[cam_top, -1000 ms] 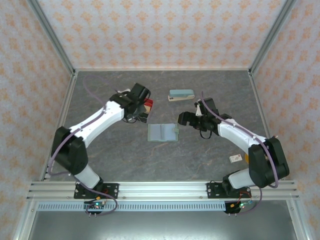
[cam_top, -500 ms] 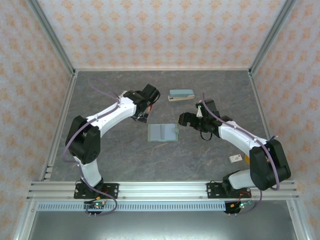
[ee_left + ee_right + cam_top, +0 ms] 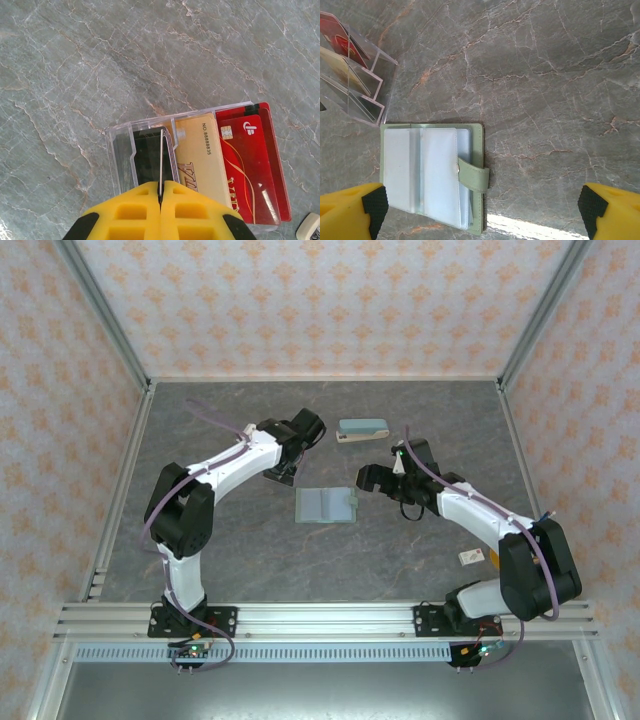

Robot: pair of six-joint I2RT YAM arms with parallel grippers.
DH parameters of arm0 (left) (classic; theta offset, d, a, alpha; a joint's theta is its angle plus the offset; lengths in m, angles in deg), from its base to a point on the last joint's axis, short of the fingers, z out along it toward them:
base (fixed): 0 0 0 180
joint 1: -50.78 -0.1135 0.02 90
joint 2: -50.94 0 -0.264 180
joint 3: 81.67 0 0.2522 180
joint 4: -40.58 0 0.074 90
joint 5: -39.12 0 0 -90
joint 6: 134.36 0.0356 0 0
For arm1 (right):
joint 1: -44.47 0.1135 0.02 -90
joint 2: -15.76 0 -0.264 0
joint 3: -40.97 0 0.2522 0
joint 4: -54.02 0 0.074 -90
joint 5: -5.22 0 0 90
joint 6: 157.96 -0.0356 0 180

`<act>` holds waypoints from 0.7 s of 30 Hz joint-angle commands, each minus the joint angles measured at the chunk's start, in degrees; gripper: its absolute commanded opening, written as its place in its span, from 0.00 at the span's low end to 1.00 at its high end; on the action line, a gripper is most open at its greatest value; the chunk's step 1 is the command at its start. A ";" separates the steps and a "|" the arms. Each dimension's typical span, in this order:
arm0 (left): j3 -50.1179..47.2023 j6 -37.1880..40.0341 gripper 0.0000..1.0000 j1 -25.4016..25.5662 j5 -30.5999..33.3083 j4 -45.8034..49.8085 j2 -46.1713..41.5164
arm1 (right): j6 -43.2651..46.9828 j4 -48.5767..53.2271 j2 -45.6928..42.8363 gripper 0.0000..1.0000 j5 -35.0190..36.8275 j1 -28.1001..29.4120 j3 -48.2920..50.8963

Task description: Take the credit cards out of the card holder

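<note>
Overhead: green card holder (image 3: 325, 505) lying open on the surface (image 3: 230, 540), between left claw (image 3: 283, 471) and right claw (image 3: 361, 478) | Left wrist: claw pressed together above clear rack (image 3: 119, 150) containing tan card (image 3: 197, 155), red cards (image 3: 250, 170), dark card (image 3: 147, 160) | Right wrist: claw spread wide; holder open, strap loose, just beside rack
</note>
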 commanded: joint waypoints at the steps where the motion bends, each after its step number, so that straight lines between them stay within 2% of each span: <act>1: 0.18 -2.89 0.00 0.35 2.59 1.44 0.47 | -0.76 -1.31 -0.65 0.99 -0.33 -0.15 0.46; 19: 2.08 -4.11 0.00 0.26 1.56 1.51 5.69 | -0.74 -0.88 -0.49 0.99 -0.57 -0.22 0.28; 21: 2.38 -3.22 0.04 0.15 0.57 1.06 6.02 | -0.74 -0.94 -0.33 0.99 -0.64 -0.22 0.19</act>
